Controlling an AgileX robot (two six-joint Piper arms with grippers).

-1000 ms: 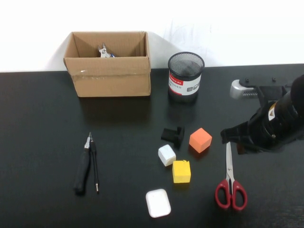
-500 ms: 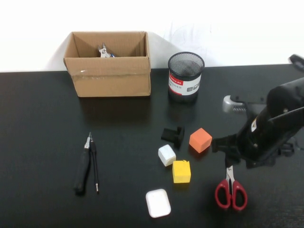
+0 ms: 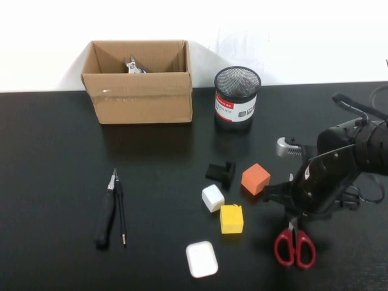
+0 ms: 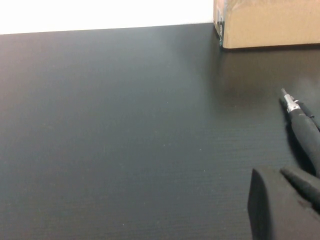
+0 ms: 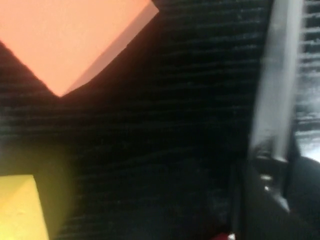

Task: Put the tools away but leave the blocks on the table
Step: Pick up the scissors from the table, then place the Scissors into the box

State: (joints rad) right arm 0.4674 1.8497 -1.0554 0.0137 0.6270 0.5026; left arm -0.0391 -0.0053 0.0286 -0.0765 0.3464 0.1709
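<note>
The red-handled scissors (image 3: 295, 247) lie on the table (image 3: 54, 157) at the front right, handles toward me. My right gripper (image 3: 291, 212) is down over their blades. In the right wrist view the silver blade (image 5: 277, 75) runs in between the dark fingers of that gripper (image 5: 272, 185), which are shut on it. The orange block (image 3: 255, 178), yellow block (image 3: 231, 219) and white block (image 3: 213, 197) sit just left of it. Black-handled pliers (image 3: 106, 215) and the thin driver (image 3: 121, 212) lie front left. My left gripper (image 4: 280, 172) is shut and empty, hovering near the pliers (image 4: 305, 130). The cutters (image 3: 132, 65) rest in the cardboard box.
The open cardboard box (image 3: 139, 97) stands at the back left, and a black mesh cup (image 3: 237, 94) to its right. A small black clip piece (image 3: 221, 172) lies by the orange block. A white rounded case (image 3: 202, 259) sits near the front edge.
My right arm has come down over the scissors' blades, and its jaws have closed on them. The left arm and everything else on the table have stayed put.
</note>
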